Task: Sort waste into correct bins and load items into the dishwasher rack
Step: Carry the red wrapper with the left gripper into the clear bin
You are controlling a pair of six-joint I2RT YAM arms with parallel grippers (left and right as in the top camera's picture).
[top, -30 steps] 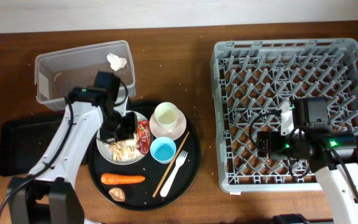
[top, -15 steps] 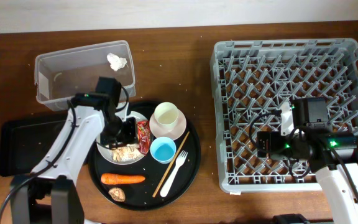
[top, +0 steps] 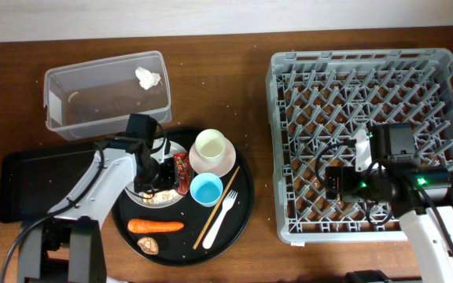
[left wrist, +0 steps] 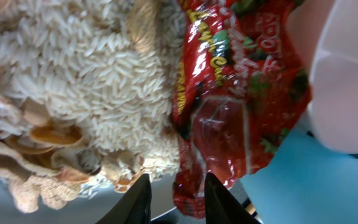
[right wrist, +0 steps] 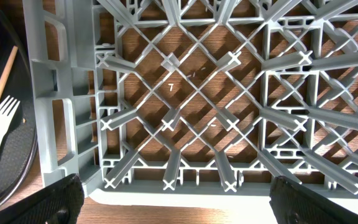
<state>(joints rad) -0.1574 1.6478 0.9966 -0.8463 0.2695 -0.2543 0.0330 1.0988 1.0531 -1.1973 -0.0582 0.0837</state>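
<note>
The left end effector [left wrist: 176,199], slightly apart, straddled the red wrapper [left wrist: 229,93] at its edge, beside food scraps [left wrist: 73,74]. The right end effector [right wrist: 173,202] hovered spread wide above the grey rack [right wrist: 169,62].

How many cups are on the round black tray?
2. The cream cup sits on the pink bowl; the light blue cup stands beside the red wrapper. None seems hidden.

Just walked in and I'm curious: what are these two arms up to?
The left arm is down over the round black tray, jaws apart around an edge of the red wrapper, beside the rice. The right arm hangs over the grey dishwasher rack, jaws wide apart, holding nothing. A crumpled tissue lies in the clear tub.
</note>
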